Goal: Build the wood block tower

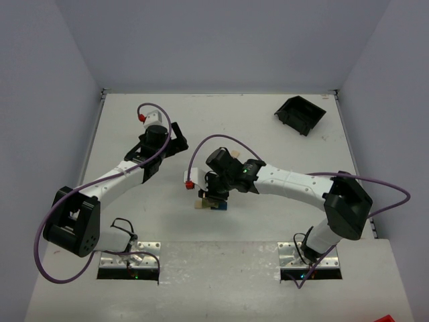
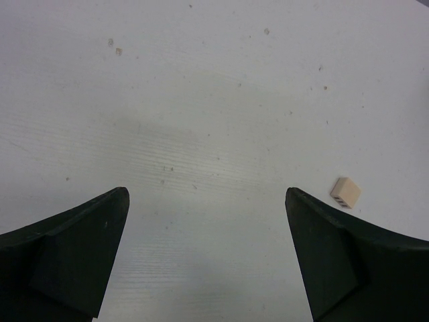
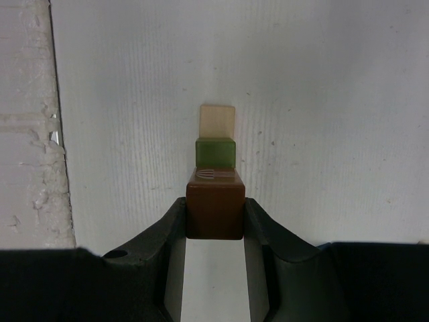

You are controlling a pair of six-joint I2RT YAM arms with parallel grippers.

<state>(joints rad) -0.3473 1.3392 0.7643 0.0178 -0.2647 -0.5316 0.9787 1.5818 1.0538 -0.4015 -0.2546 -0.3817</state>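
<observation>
In the right wrist view my right gripper [image 3: 214,213] is shut on a reddish brown block [image 3: 214,201]. An olive green block [image 3: 215,153] and a pale tan block [image 3: 217,121] sit in a line just beyond it, touching as seen. I cannot tell whether they are stacked. From the top view this gripper [image 1: 214,194] is low over the table, with a tan block [image 1: 200,204] and a dark blue block [image 1: 219,206] showing at its near side. My left gripper [image 2: 206,194] is open and empty over bare table [image 1: 182,137]. A loose tan block [image 2: 344,192] lies just right of its right finger.
A black plastic bin [image 1: 300,114] stands at the far right of the white table [image 1: 268,141]. Grey walls close the left, far and right sides. A seam in the table surface [image 3: 57,134] runs left of the blocks in the right wrist view.
</observation>
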